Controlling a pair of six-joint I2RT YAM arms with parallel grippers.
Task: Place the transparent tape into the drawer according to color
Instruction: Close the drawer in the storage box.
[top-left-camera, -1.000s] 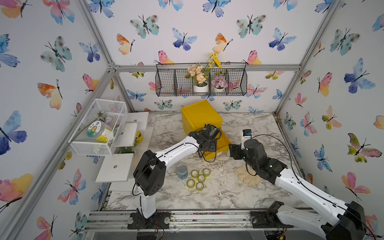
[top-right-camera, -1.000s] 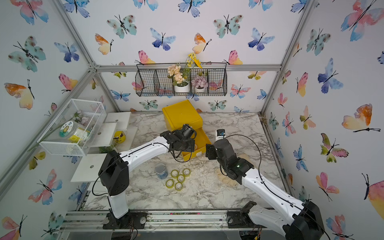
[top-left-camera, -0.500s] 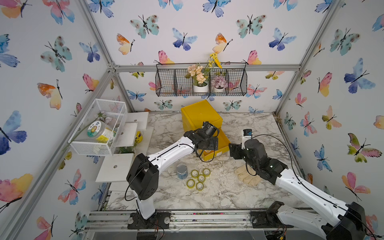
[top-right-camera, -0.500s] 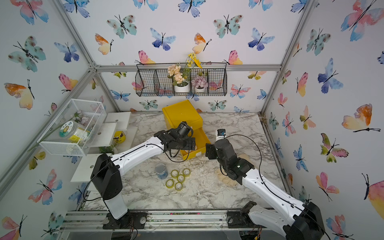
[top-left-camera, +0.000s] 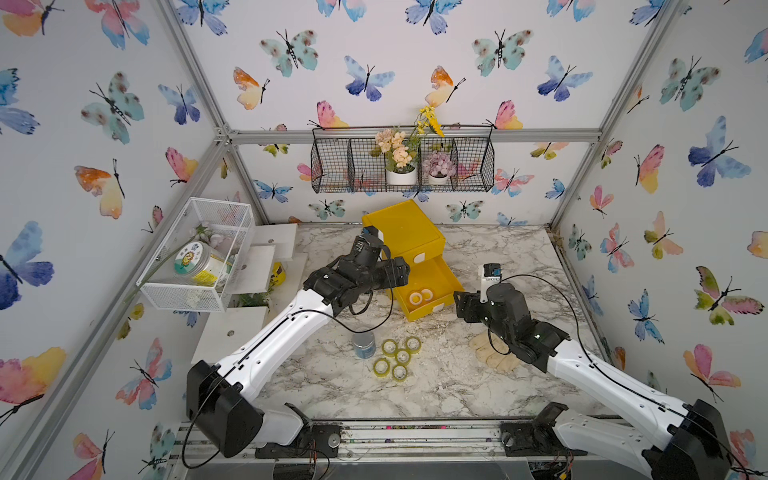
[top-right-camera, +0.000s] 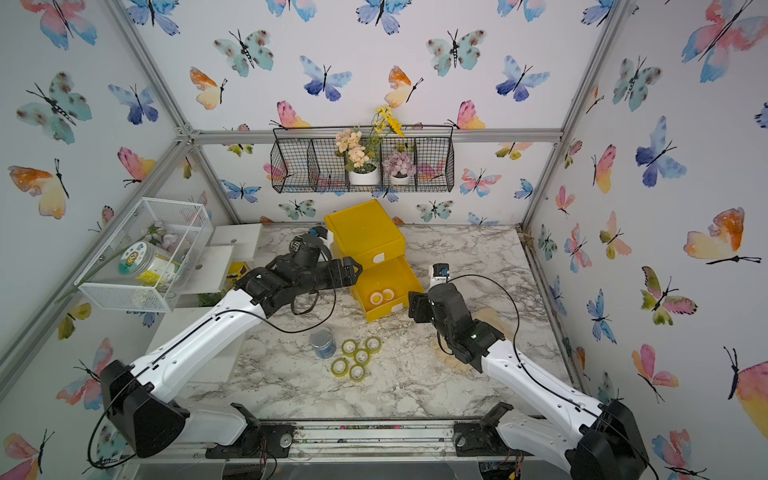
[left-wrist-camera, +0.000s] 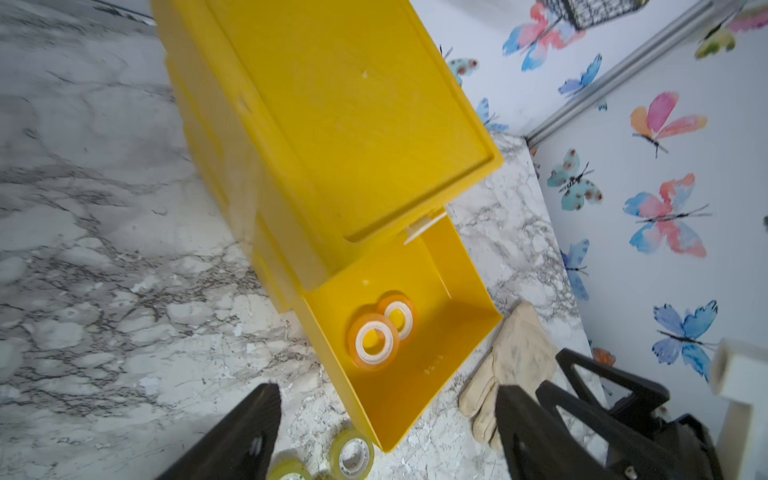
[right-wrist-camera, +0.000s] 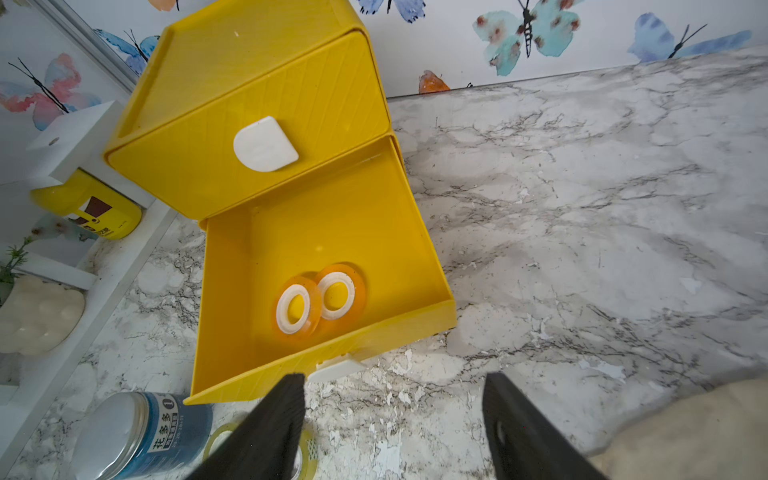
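**Transparent tape, orange:** two rolls (right-wrist-camera: 281, 309), flat and overlapping, on the floor of the open drawer (right-wrist-camera: 332, 216), near its front wall.

**Transparent tape, yellow-green:** five rolls (top-left-camera: 397, 357) lie flat and close together on the marble table (top-left-camera: 498, 257). They sit mid-table, between the open drawer and the front edge.

**Open drawer:** pulled out toward the front edge, beneath a closed drawer (right-wrist-camera: 316, 104) with a white tab handle. Its own white tab (right-wrist-camera: 332, 368) shows at the front wall.

**Cabinet:** yellow (top-left-camera: 401, 228), standing mid-table near the back edge.

**Left gripper** (left-wrist-camera: 387, 388): jaws wide apart with nothing between them. It hangs above the left side of the open drawer.

**Right gripper** (right-wrist-camera: 393, 377): jaws apart and empty, well above the table, to the right of the open drawer.

**Jar:** blue-grey with a silvery lid (top-left-camera: 364, 345), upright, just beside the yellow-green rolls on the side toward the left edge.

**Glove:** pale (left-wrist-camera: 511, 353), lying on the table toward the right edge, partly under the right arm.

**White mesh basket** (top-left-camera: 195, 257): on the left wall, holding a lidded tub.

**Black wire basket** (top-left-camera: 332, 170): on the back wall, with two flower pots.
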